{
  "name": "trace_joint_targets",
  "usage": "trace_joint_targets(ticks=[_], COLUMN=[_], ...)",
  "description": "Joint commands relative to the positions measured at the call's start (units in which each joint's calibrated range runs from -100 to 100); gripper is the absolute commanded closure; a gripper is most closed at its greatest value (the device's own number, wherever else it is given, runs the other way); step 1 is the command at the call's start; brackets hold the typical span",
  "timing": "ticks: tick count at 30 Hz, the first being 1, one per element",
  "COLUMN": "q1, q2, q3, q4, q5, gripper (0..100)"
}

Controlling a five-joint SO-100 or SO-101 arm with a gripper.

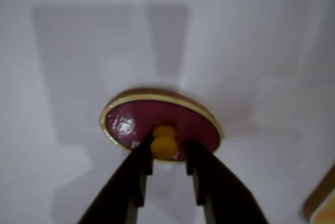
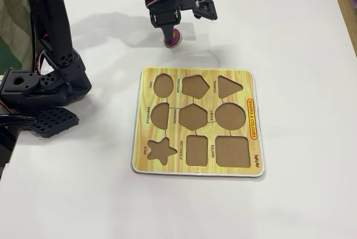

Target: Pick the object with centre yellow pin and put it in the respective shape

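The piece (image 1: 157, 122) is judged light and rigid, a thin flat wooden disc with a glossy painted face that would be slippery if pinched by its edges. The intended hold is the small yellow pin (image 1: 164, 147) standing at its centre, and that is where it is taken: in the wrist view the gripper (image 1: 166, 153) is closed narrowly on the pin, one dark finger (image 1: 137, 174) at 9 o'clock of it and the other at 3 o'clock. Because the pin is round and small, the piece could be expected to swing or twist in the grip, so slow carrying is advised.

In looks, the piece is an oval or round plaque with a maroon face, a pale yellow rim and a bright highlight at its 8 o'clock side. It is touching the surface (image 1: 63, 35), not lifted, though a shadow is cast beneath it.

In the fixed view the piece (image 2: 173, 38) is seen at 12 o'clock of the board (image 2: 195, 86), apart from it. Oval (image 2: 163, 85) and circle (image 2: 231, 115) recesses are both empty; which one fits cannot be settled here.
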State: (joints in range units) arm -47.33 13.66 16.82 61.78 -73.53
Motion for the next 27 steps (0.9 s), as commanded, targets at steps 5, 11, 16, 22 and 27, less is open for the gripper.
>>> trace_joint_targets(ticks=[5,11,16,22,27], q1=[0.9,0.8,0.8,0.8,0.8], q2=[-2.1,-2.1,-2.0,-2.1,-2.1], q3=[0.1,0.1,0.2,4.3,5.1], q4=[-1.5,-6.1,-5.4,-6.1,-6.1], q5=[0.3,0.2,0.2,0.1,0.2], gripper=[93,92,93,93,93])
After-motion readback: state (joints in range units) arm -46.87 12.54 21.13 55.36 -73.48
